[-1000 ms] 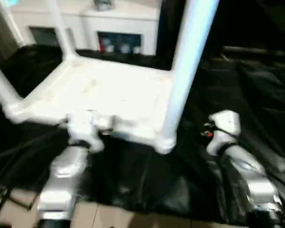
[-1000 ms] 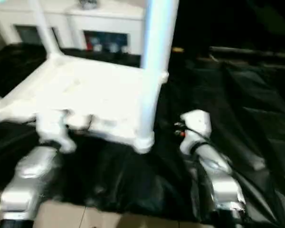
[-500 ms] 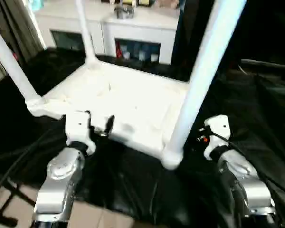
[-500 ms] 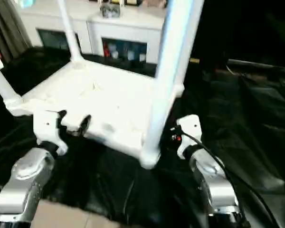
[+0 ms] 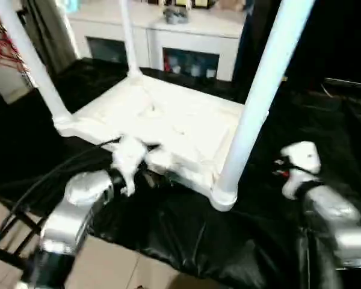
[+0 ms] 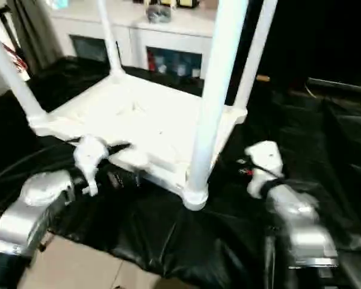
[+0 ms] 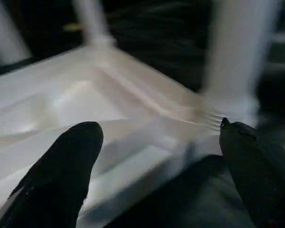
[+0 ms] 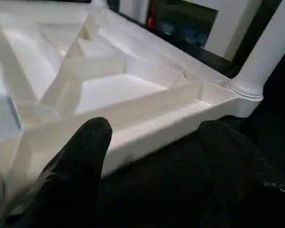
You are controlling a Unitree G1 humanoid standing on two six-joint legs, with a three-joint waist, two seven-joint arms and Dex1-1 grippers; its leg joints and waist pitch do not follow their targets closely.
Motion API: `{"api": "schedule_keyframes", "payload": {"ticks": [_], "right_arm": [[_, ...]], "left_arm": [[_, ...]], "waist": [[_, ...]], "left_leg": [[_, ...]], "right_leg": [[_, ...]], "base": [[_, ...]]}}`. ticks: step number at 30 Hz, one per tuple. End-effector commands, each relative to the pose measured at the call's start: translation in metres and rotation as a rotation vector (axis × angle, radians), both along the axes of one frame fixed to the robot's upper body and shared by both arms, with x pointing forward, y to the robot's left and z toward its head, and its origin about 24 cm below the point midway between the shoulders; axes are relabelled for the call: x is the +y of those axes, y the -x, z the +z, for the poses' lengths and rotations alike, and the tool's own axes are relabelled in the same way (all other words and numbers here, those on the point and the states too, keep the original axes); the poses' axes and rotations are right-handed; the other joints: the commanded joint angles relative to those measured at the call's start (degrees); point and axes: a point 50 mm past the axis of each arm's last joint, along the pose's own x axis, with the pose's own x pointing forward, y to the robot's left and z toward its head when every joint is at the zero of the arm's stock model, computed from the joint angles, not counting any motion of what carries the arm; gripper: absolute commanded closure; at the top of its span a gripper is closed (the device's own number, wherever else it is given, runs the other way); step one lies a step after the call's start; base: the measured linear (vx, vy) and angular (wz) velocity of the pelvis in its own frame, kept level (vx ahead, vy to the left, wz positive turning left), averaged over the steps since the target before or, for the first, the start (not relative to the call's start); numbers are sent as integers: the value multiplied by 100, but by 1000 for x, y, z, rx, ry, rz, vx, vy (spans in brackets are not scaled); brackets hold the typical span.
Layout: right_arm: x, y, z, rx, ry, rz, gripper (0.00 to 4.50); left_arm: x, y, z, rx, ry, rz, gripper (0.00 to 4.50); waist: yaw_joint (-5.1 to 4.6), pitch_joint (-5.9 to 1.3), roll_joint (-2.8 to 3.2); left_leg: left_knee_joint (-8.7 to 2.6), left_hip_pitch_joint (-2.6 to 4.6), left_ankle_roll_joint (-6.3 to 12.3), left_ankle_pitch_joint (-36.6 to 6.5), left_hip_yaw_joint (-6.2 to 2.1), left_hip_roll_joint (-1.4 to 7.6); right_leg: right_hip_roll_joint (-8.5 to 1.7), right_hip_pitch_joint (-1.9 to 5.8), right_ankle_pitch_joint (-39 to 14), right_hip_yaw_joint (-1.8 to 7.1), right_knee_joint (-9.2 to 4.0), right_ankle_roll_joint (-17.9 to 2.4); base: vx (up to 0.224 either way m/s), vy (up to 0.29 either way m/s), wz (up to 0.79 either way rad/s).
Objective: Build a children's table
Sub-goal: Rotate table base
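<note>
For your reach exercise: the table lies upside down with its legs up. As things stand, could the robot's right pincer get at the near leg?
Probably yes. The right pincer is open, and the near leg stands up close beside that arm, with only black sheeting between them.

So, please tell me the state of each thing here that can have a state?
Table top: upside down on the black sheet, ribbed underside up.
Legs: four fitted in the corner sockets, standing up.
Left gripper: open, at the top's near edge, holding nothing.
Right gripper: open, near the top's rim, holding nothing.
Cabinet: glass doors shut.
</note>
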Motion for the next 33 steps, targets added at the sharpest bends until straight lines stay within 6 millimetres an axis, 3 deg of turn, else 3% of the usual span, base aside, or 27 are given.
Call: {"api": "schedule_keyframes", "payload": {"ticks": [1, 4, 5, 6, 7, 9, 10, 11, 13, 14, 16, 17, 21, 22, 23, 24, 26, 27, 28, 29, 33], "right_arm": [[-3, 5, 2, 21, 53, 106, 117], [-7, 14, 2, 75, 89, 208, 117], [-8, 17, 2, 95, 97, 237, 117], [-8, 21, 2, 116, 102, 270, 117], [-8, 23, 3, 128, 105, 287, 117], [-8, 26, 4, 143, 118, 323, 117], [-6, 28, 5, 148, 121, 351, 117], [-5, 30, 5, 154, 118, 373, 117], [1, 38, 10, 191, 90, 454, 117], [2, 39, 10, 200, 87, 468, 117], [3, 39, 11, 204, 90, 479, 117], [3, 39, 11, 205, 92, 482, 117], [3, 39, 12, 212, 103, 491, 117], [4, 40, 12, 224, 106, 504, 117], [4, 41, 12, 233, 106, 511, 117], [4, 42, 12, 245, 110, 520, 117], [5, 43, 12, 250, 111, 524, 117], [5, 43, 12, 257, 111, 529, 117], [5, 44, 12, 263, 110, 534, 117], [6, 46, 13, 276, 111, 547, 117], [6, 49, 13, 296, 115, 565, 117]], "left_arm": [[-10, 0, 1, 16, -46, -148, 7], [-19, -7, -1, 33, -100, -234, 7], [-21, -11, -3, 32, -124, -248, 33], [-24, -16, -5, 25, -149, -261, 33], [-24, -19, -5, 21, -161, -269, 42], [-25, -25, -9, 23, -215, -277, 59], [-24, -29, -11, 19, -251, -284, 59], [-24, -32, -13, 18, -274, -286, 75], [-27, -45, -16, 35, -325, -283, 86], [-28, -47, -16, 45, -328, -285, 86], [-29, -51, -18, 57, -343, -294, 96], [-29, -51, -18, 59, -351, -298, 119], [-32, -59, -18, 81, -371, -314, 136], [-35, -61, -18, 100, -374, -337, 163], [-36, -62, -18, 106, -382, -349, 167], [-39, -63, -18, 119, -395, -374, 167], [-41, -64, -18, 129, -401, -387, 184], [-43, -64, -18, 128, -408, -395, 200], [-44, -64, -18, 132, -413, -404, 211], [-48, -65, -19, 133, -422, -417, 217], [-51, -67, -19, 139, -445, -431, 253]], "waist": [[14, -223, -2], [24, -255, -11], [40, -263, -36], [46, -268, 9], [40, -284, -39], [51, -292, -41], [27, -311, 47], [9, -322, 26], [20, -322, 57], [43, -333, 62], [59, -336, 93], [54, -331, 76], [84, -325, 120], [90, -319, 114], [113, -332, 187], [123, -324, 154], [166, -338, 152], [198, -342, 224], [188, -339, 202], [202, -347, 240], [221, -348, 251]], "left_leg": [[-685, 26, 80, -1351, -200, 523], [-656, -16, 261, -1025, -185, 522], [-631, -4, 377, -904, -163, 505], [-625, -11, 436, -822, -168, 496], [-610, -47, 528, -588, -172, 508], [-602, -78, 629, -414, -179, 520], [-593, -83, 644, -359, -180, 526], [-579, -75, 677, -330, -179, 530], [-564, -68, 776, -266, -161, 520], [-554, -47, 796, -222, -162, 536], [-549, -78, 841, -50, -174, 562], [-550, -78, 855, -83, -165, 558], [-563, -72, 778, -218, -167, 570], [-568, -79, 768, -227, -165, 574], [-561, -63, 747, -228, -174, 582], [-565, -53, 746, -266, -165, 589], [-554, -60, 777, -135, -172, 604], [-538, -77, 820, -82, -176, 597], [-536, -81, 840, -109, -166, 594], [-526, -79, 847, -92, -171, 589], [-527, -92, 877, -109, -165, 592]], "right_leg": [[-384, 188, -1208, 291, -526, -1197], [-408, 240, -689, 292, -499, -1376], [-387, 235, -599, 289, -514, -1393], [-393, 244, -501, 292, -513, -1419], [-403, 282, -241, 275, -493, -1463], [-414, 294, -180, 247, -477, -1487], [-425, 299, -95, 230, -490, -1530], [-402, 303, 8, 222, -472, -1569], [-399, 301, 102, 220, -489, -1627], [-411, 295, 155, 220, -478, -1664], [-424, 296, 411, 196, -436, -1803], [-417, 291, 353, 191, -456, -1806], [-436, 295, 111, 189, -476, -1838], [-434, 295, 181, 188, -481, -1866], [-442, 294, 222, 187, -462, -1877], [-434, 289, 250, 191, -486, -1886], [-458, 305, 526, 195, -439, -1935], [-470, 306, 590, 187, -424, -1942], [-462, 316, 577, 188, -450, -1905], [-465, 319, 566, 187, -443, -1898], [-467, 327, 336, 177, -473, -1824]], "base": [[0, 0, 0], [0, 0, 0], [0, 0, 0], [0, 0, 0], [0, 0, 0], [0, 0, 0], [0, 0, 0], [0, 0, 0], [0, 0, 0], [0, 0, 0], [0, 0, 0], [0, 0, 0], [0, 0, 0], [0, 0, 0], [0, 0, 0], [0, 0, 0], [0, 0, 0], [0, 0, 0], [0, 0, 0], [0, 0, 0], [0, 0, 0]]}}
